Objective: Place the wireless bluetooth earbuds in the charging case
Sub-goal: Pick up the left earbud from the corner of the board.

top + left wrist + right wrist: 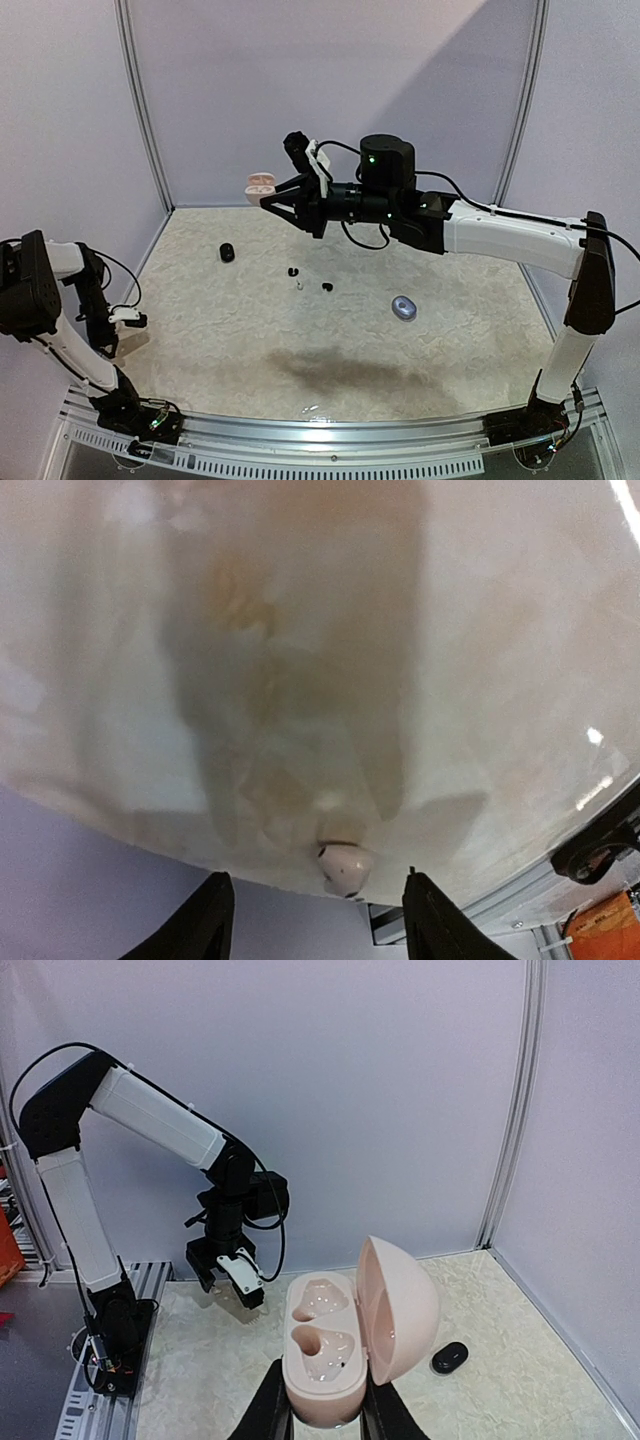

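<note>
Low at the left edge of the top view, the left claw [125, 322] hangs over the near-left corner of the speckled cream bench [440, 340]; its wrist view shows its jaws partly parted around a small whitish pebble-shaped earbud [345, 866] at the bench edge, with no contact I can confirm. Mid-frame lie two tiny glossy black earbuds [293, 271] beside a small pale bud [302, 287], a grey-blue oval case [404, 307] to their right, and a closed black case [227, 252] upper left. Farthest, the right claw [322, 1412] is clenched on the open pale-pink hinged charging case [322, 1360], held aloft. Both its moulded sockets look empty, so insertion has not begun.
</note>
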